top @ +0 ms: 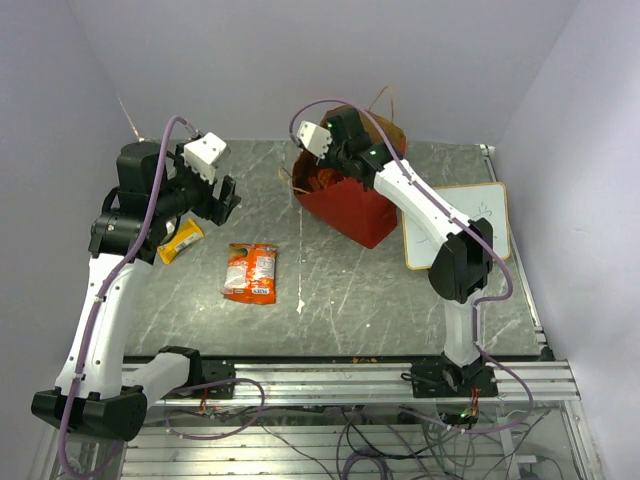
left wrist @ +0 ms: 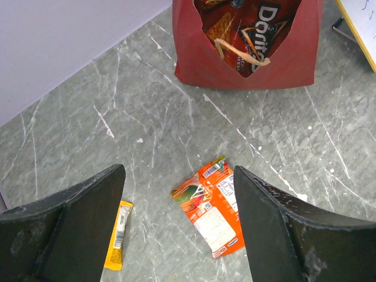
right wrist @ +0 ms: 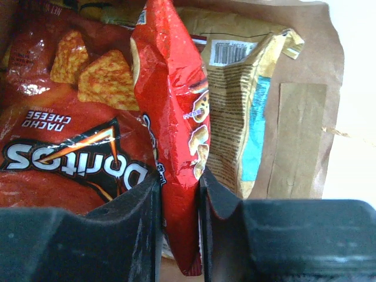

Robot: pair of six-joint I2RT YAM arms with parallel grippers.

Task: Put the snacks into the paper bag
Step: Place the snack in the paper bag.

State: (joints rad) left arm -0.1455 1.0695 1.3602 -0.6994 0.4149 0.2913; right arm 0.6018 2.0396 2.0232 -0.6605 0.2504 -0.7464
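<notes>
The red paper bag stands at the back centre; it also shows in the left wrist view. My right gripper is inside its mouth, shut on a small red packet. Beside that packet in the bag lie a red Doritos bag and a kraft-brown pouch. An orange packet lies flat on the table, seen also in the left wrist view. A small yellow packet lies to its left. My left gripper hangs open and empty above the table.
A wood-framed whiteboard lies right of the bag. Walls close in the table at the back and both sides. The bag's twisted paper handle hangs across its mouth.
</notes>
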